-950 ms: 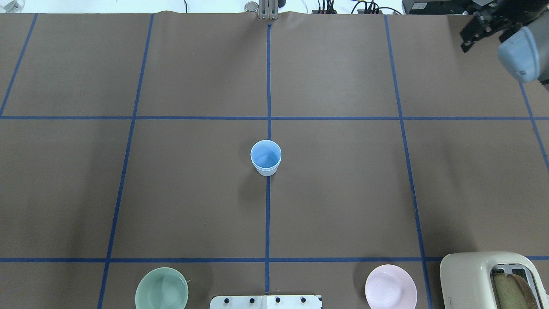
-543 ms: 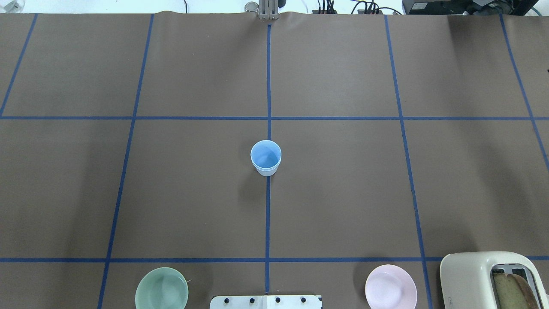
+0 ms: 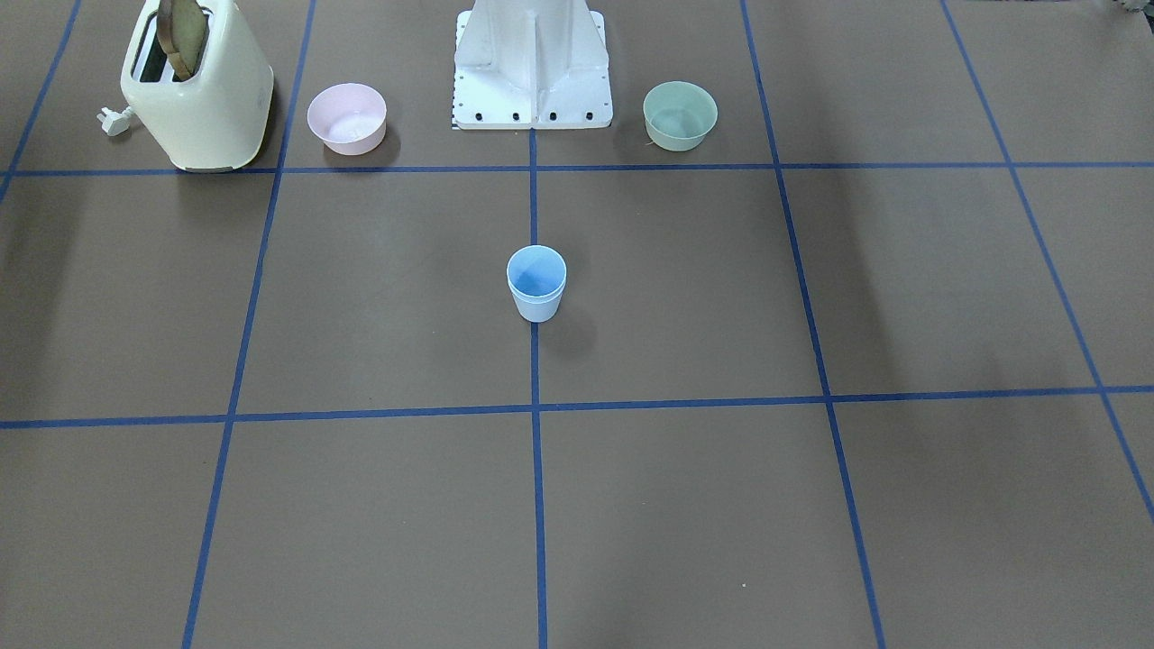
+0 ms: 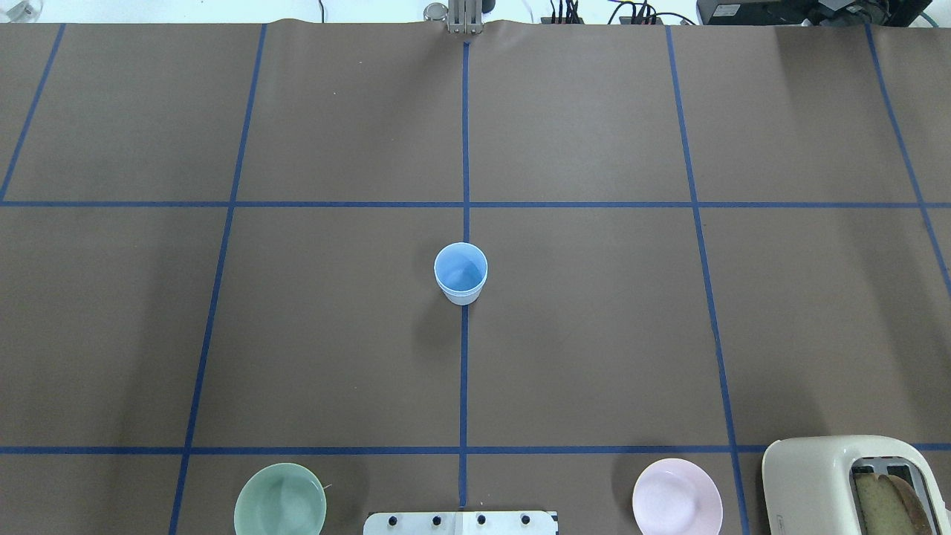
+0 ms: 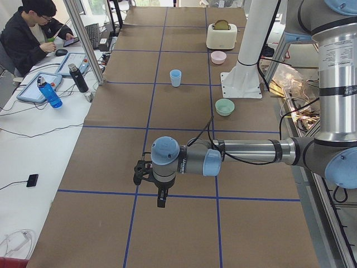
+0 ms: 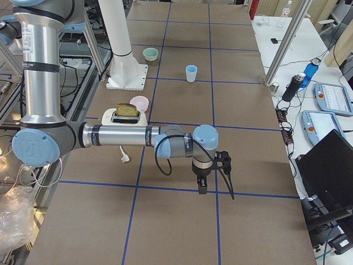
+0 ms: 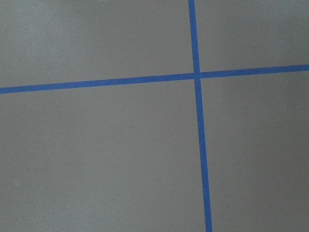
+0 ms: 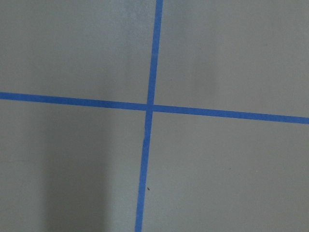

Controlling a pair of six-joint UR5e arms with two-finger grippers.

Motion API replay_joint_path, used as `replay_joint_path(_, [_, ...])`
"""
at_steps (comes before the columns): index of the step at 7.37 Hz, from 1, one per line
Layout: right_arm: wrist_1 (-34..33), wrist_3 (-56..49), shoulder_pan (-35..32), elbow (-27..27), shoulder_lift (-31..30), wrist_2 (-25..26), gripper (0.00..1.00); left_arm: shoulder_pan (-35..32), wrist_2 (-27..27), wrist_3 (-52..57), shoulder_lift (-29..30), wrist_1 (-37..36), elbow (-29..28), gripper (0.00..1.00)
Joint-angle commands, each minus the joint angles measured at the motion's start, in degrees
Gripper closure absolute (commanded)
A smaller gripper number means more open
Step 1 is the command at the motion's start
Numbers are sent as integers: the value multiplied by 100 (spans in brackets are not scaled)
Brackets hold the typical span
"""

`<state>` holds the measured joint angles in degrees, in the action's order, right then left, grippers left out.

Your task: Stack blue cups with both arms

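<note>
The blue cups (image 4: 461, 273) stand upright on the centre tape line, one nested in the other, with two rims showing. They also show in the front view (image 3: 536, 284) and small in both side views (image 5: 175, 77) (image 6: 191, 73). No gripper is near them. My left gripper (image 5: 140, 173) hangs over the table's left end, far from the cups, and shows only in the left side view. My right gripper (image 6: 200, 179) hangs over the right end and shows in the right side view. I cannot tell whether either is open or shut. Both wrist views show only brown table and blue tape.
A green bowl (image 4: 280, 507) and a pink bowl (image 4: 677, 505) sit either side of the white base mount (image 4: 461, 522). A cream toaster (image 4: 854, 483) with bread stands at the near right. Operators' desks with bottles and tablets line the far edge (image 5: 50, 92).
The right arm, at the overhead view's top right corner one second ago, has left that view. The cups have not moved.
</note>
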<state>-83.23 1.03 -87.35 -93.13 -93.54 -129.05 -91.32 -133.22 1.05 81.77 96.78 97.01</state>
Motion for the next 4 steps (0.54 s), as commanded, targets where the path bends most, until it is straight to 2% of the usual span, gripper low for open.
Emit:
replay_joint_path(1, [159,-15,-19,-56,-253,82,0,0,7,0,-39,-1,2,2])
replay_joint_path(4, [-430,12,-11,-48,-16,47,0,8,7,0,-39,-1,-7,2])
